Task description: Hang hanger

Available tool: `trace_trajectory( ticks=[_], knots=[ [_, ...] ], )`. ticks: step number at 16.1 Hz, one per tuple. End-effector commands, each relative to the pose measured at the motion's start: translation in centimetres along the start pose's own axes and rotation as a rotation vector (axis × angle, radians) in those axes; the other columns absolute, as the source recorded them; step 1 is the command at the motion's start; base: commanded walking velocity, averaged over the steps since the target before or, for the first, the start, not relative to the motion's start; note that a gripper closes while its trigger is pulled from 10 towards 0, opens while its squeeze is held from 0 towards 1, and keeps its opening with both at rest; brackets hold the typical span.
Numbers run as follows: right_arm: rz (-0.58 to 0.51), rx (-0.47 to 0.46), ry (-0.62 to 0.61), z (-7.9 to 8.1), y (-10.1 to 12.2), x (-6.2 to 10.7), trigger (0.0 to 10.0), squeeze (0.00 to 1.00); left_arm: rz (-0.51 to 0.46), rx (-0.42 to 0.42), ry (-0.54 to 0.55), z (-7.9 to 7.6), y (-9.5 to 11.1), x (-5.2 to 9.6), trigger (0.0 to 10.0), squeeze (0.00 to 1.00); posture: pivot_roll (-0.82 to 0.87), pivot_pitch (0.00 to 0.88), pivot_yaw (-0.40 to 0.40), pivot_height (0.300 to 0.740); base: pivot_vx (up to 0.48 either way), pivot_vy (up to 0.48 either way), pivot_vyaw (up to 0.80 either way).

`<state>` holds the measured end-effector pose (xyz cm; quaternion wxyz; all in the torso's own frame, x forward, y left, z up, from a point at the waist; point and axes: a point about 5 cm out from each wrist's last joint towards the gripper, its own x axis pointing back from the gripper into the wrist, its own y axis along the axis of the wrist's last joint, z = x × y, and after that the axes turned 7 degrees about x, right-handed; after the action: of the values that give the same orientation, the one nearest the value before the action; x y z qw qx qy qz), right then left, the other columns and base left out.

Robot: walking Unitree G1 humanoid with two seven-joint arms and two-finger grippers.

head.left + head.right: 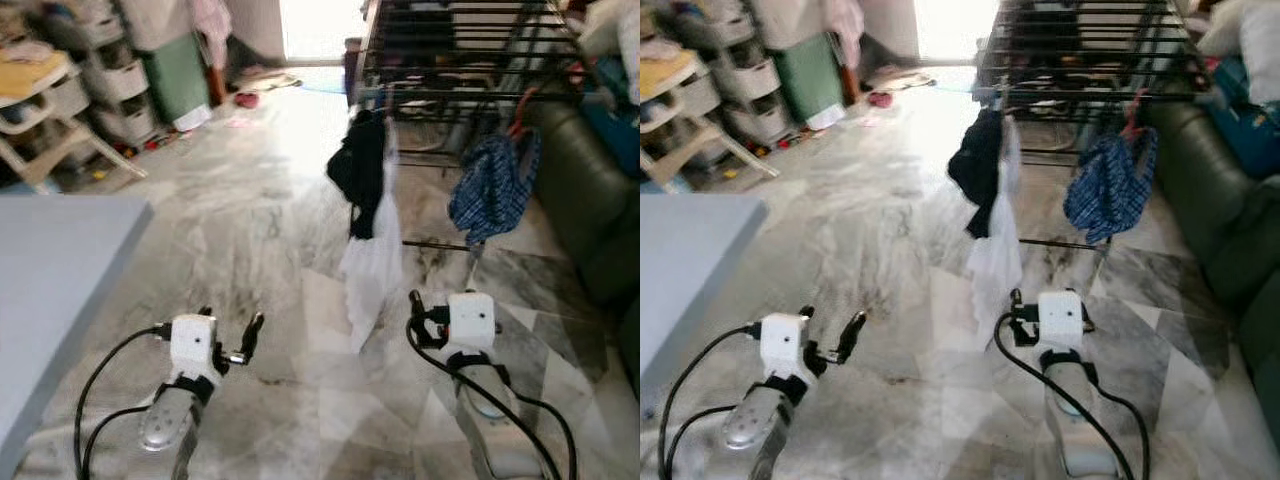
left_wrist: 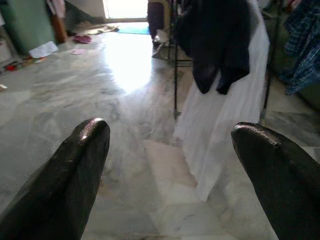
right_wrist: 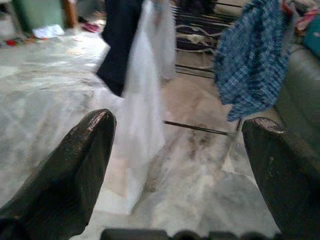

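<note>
Hanger (image 1: 521, 112) reddish, blue plaid garment (image 1: 493, 187) draped, on rack (image 1: 450, 50); both hands (image 2: 170, 165) (image 3: 177, 165) spread, empty.

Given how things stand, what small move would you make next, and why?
Probably step forward toward the rack: both tools, left and right, are open and hold nothing, and the clothes hang well ahead of them across bare floor.
</note>
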<state>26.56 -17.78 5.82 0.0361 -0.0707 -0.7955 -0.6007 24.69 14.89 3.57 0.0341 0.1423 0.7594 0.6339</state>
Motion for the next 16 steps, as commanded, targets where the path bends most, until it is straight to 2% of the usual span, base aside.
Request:
trace_trajectory(
  ticks=[1, 6, 8, 11, 16],
  knots=[
    [-0.014, -0.017, -0.010, 0.17, 0.55, -0.32, 10.0, 0.00, 0.003, -0.029, 0.009, 0.74, 0.31, 0.14, 10.0, 0.00, -0.12, 0.000, 0.072, 0.740, 0.356, 0.266, 0.00],
    [-0.007, -0.028, -0.042, -0.03, 0.62, -0.91, 10.0, 0.00, 0.016, -0.042, -0.012, 0.69, 0.33, -0.20, 10.0, 0.00, -0.13, 0.000, 0.090, 0.740, 0.340, 0.258, 0.00],
    [-0.006, -0.025, -0.045, 0.08, 0.55, -0.78, 10.0, 0.00, 0.024, -0.041, -0.021, 0.50, 0.28, -0.40, 10.0, 0.00, -0.13, 0.000, 0.090, 0.740, 0.308, 0.000, 0.00],
    [-0.002, -0.023, -0.049, 0.06, 0.52, -0.84, 10.0, 0.00, 0.033, -0.042, 0.012, 0.40, 0.09, -0.54, 10.0, 0.00, -0.13, 0.000, 0.092, 0.740, 0.000, 0.000, 0.00],
    [-0.009, -0.003, -0.041, 0.13, 0.68, -0.99, 10.0, 0.00, 0.029, -0.024, -0.037, -0.03, 0.20, -0.50, 10.0, 0.00, -0.13, 0.000, 0.100, 0.740, 0.000, 0.000, 0.00]
  ],
)
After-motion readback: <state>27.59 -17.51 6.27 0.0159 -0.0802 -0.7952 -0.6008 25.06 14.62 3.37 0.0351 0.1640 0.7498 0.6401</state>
